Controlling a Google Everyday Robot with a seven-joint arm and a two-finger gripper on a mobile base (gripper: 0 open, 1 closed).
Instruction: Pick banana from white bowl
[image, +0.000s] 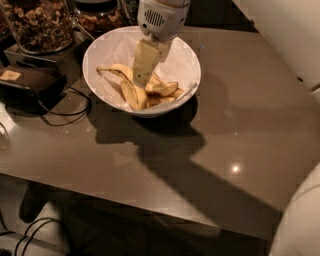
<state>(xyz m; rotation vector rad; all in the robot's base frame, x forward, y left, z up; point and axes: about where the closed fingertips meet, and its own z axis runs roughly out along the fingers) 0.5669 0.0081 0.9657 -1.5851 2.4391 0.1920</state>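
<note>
Hand (140, 79) hangs above the bowl (193, 60), over the middle of the bananas (123, 76); grip cannot tell. Lifting remains.

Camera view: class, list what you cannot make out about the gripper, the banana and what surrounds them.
- Camera view: the gripper, above the white bowl, covers part of the banana; whether they touch cannot be told.
- The banana's lower end is lost among the shorter bananas.
- The jar of nuts is cut off by the top edge.
</note>
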